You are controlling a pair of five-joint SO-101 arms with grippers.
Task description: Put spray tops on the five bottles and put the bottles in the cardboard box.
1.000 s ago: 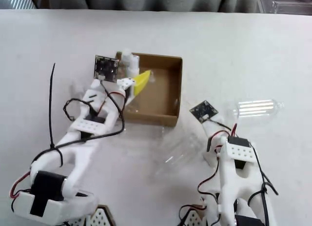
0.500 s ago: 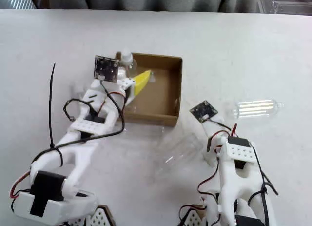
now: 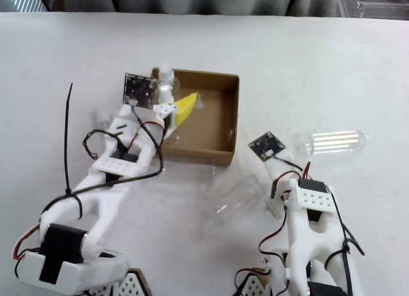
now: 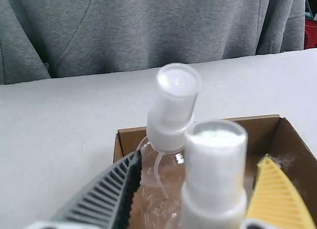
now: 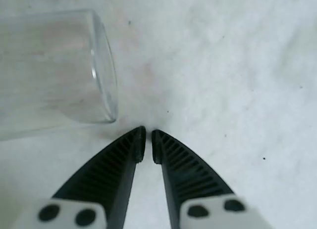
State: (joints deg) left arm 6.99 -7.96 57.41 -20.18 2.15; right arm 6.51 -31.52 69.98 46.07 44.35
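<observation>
Boxing step: left gripper fingers grasp a capped bottle in a far corner of the cardboard box; next, release it upright. Right gripper, fingers clenched empty, rests outside the box beside a clear bottle lying on the worktop.

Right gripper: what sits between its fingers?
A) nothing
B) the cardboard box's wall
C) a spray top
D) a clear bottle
A: the right gripper is shut over the table with nothing between its fingers; the clear bottle lies beside its tips.
</observation>
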